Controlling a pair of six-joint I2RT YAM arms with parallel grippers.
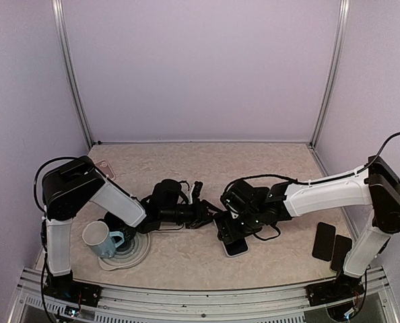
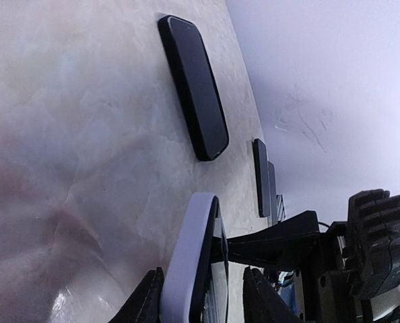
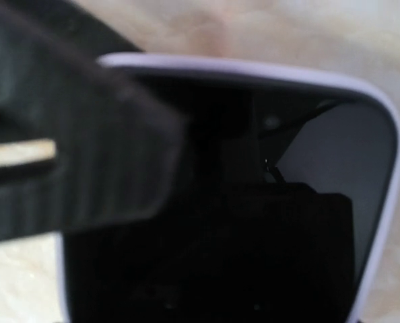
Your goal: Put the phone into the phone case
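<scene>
At mid-bench, a little right of centre: phone (image 1: 235, 246), a glossy black slab, seated in the phone case (image 2: 181, 266). Case a smooth pale-lavender shell with rounded corners, rim framing the dark screen on the sides in view. Just left of it, left jaws, partly open, straddling the cased phone's thickness. One black finger (image 2: 145, 303) against the shell's back, the other facing the screen across a thin gap. Over the phone's far end, right jaws spread wide, one ribbed finger (image 3: 72, 168) blurred across the screen. Grip or mere touch: impossible to tell. Bench (image 1: 186, 168) cream, marbled, faintly shiny. Beyond the cased phone, toward the right, flat on the bench: second black phone (image 2: 194, 87), smooth, with rounded ends. Near the right edge, two dark flat slabs (image 1: 323, 241) side by side. At near left, light-blue glazed mug (image 1: 99, 239) on a round white plate (image 1: 138, 254).
</scene>
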